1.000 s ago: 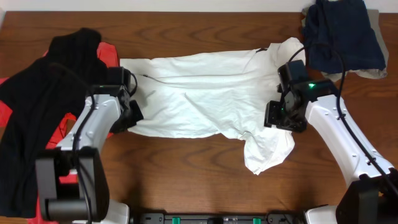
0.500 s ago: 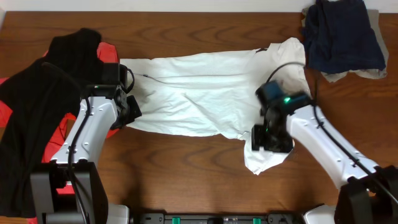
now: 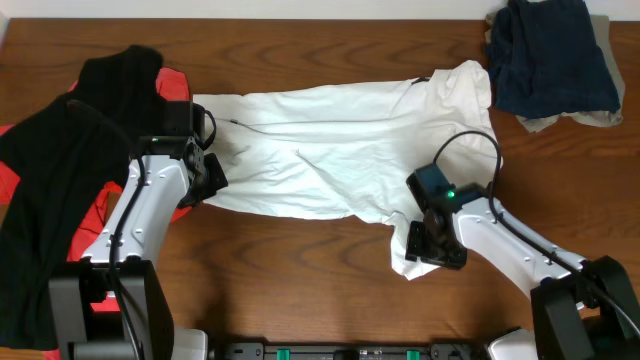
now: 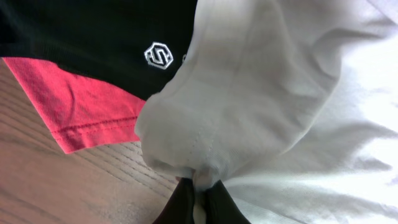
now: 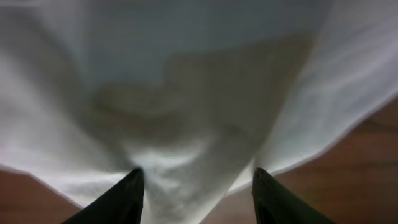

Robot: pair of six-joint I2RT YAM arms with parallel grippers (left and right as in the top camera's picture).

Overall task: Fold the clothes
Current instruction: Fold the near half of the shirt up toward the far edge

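Note:
A white shirt (image 3: 330, 150) lies spread across the middle of the table, one sleeve hanging toward the front at the right. My left gripper (image 3: 210, 182) is shut on the shirt's left edge, a fold of white cloth (image 4: 205, 124) pinched between its fingertips (image 4: 198, 198). My right gripper (image 3: 425, 245) is open over the front right sleeve, its fingers (image 5: 196, 186) spread wide on either side of the white cloth (image 5: 199, 112).
A black and red garment (image 3: 70, 170) lies heaped at the left, its red hem (image 4: 81, 106) beside the shirt's edge. A dark blue garment (image 3: 550, 55) is piled at the back right corner. Bare wood (image 3: 300, 270) runs along the front.
My right gripper has moved from the shirt's right side down and leftward onto the front sleeve. My left gripper has stayed in place, holding the shirt's edge.

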